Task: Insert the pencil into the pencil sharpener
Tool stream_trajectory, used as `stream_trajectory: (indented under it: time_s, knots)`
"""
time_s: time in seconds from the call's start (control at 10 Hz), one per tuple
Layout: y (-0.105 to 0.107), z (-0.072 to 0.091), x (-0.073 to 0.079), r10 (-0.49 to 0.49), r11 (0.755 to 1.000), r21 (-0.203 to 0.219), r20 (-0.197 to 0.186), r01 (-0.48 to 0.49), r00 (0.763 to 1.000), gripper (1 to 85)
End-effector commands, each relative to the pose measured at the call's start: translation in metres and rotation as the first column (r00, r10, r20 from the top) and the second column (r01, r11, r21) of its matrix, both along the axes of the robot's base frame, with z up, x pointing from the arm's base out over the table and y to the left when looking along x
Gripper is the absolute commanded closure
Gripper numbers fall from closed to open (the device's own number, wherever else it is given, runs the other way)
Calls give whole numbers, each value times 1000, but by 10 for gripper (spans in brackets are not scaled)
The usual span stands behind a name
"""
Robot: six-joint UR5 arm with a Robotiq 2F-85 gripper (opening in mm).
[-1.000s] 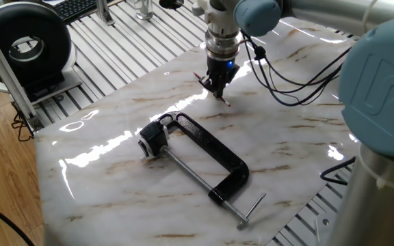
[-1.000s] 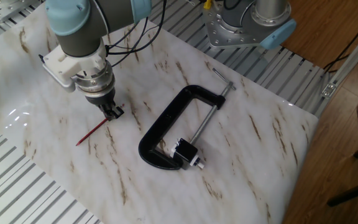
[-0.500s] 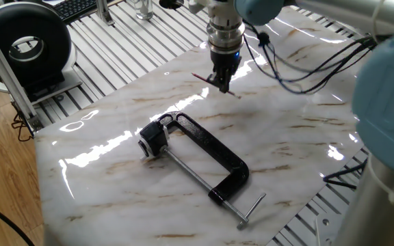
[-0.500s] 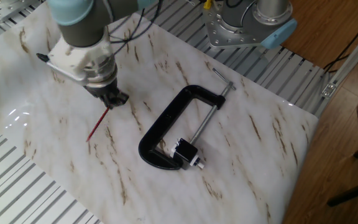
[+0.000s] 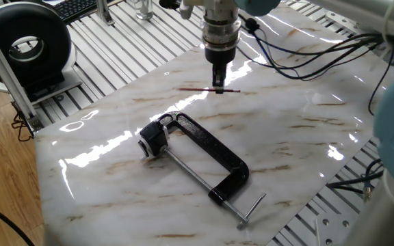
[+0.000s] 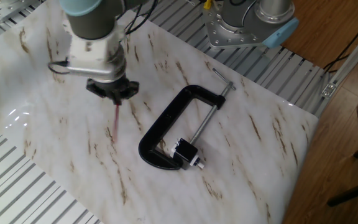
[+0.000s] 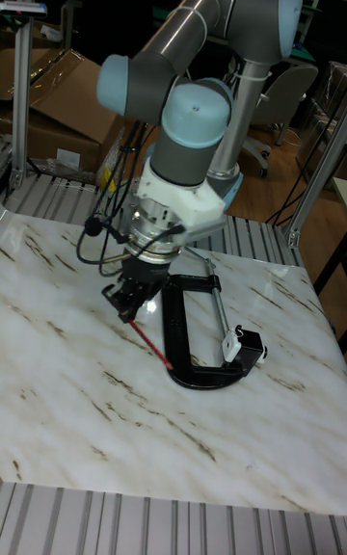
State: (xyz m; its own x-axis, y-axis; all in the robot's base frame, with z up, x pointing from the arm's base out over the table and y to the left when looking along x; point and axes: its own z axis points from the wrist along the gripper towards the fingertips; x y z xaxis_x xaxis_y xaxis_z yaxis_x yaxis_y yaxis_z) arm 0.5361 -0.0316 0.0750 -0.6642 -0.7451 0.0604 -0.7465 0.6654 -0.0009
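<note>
While no writing is legible, jaws (image 5: 218,86) grip the pencil (image 5: 209,89).

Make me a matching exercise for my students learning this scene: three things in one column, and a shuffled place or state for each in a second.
Things:
1. pencil
2. pencil sharpener
3. clamp

Places or states:
A. lies flat on the marble table, its jaw closed on the sharpener
B. held partway along by the claw
C. sits at the tip of the clamp's silver rod

Pairs: 1-B, 2-C, 3-A
</note>
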Motion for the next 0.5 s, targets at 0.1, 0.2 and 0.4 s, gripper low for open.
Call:
stream_trajectory:
  time_s: [0.1, 0.2, 0.4]
  knots:
    - [23, 7, 19, 321, 947, 2, 83, -322, 943, 847]
    - [21, 7, 28, 383, 924, -29, 106, -382, 918, 847]
    - [28, 3, 35, 518, 854, -24, 116, -519, 847, 847]
